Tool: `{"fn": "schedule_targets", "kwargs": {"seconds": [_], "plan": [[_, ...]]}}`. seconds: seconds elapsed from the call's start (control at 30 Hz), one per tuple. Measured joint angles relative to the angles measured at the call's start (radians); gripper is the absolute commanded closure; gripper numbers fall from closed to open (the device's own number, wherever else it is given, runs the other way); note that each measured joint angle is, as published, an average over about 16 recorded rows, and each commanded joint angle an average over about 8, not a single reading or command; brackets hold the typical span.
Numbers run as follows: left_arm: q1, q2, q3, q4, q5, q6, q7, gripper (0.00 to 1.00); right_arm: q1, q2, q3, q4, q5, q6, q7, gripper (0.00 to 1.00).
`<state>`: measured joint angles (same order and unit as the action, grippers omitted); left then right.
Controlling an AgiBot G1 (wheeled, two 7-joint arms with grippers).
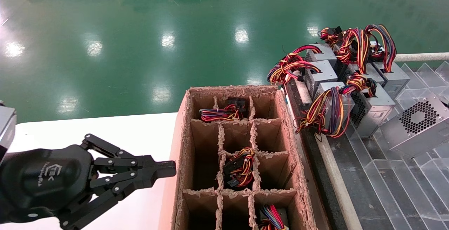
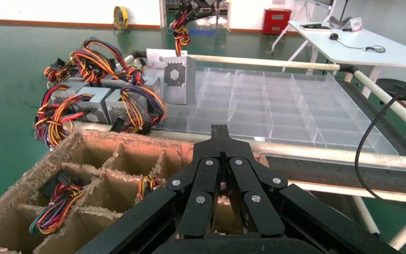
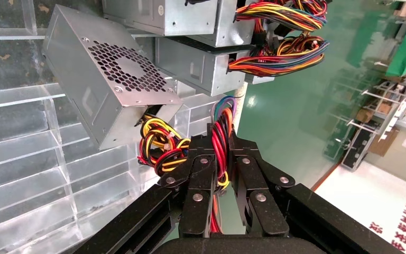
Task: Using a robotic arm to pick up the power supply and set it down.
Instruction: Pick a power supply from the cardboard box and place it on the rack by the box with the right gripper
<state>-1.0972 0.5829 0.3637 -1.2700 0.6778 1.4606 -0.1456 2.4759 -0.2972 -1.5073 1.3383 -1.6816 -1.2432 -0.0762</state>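
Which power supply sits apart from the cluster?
The power supply hanging by its wires from the right claw over the clear tray, round fan grille facing sideways, nearest the head view's right edge; the others are bunched together behind it.

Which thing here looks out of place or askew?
One power supply hangs by its wires from the right claw over the clear divider tray, its fan grille facing sideways, apart from the upright row of supplies. The cardboard box has ragged, torn edges.

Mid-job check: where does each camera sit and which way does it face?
Head: high, facing forward and down on the cardboard box; shut left claw lower left.
Left wrist: behind the left claw, facing across the box to the clear tray.
Right wrist: behind the right claw, shut on a wire bundle of the hanging power supply.
Shared: head and right wrist both show that supply.
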Motion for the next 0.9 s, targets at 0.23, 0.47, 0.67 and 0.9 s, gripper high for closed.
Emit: {"fn": "schedule_targets", "kwargs": {"seconds": [0.23,0.47,0.67,0.9], "plan": [[0.0,0.0,0.0,0.0,0.0,0.0,0.0,1.0,0.009,0.008,0.004,-0.001,0.005,-0.014,-0.018,1.0],[0.0,0.0,0.0,0.0,0.0,0.0,0.0,1.0,0.017,0.02,0.006,-0.002,0.014,-0.037,-0.037,1.0],[0.0,0.0,0.0,0.0,0.0,0.0,0.0,1.0,0.021,0.025,0.005,-0.002,0.016,-0.055,-0.052,1.0],[0.0,0.0,0.0,0.0,0.0,0.0,0.0,1.0,0.024,0.023,0.002,-0.003,0.002,-0.068,-0.067,1.0]]}}
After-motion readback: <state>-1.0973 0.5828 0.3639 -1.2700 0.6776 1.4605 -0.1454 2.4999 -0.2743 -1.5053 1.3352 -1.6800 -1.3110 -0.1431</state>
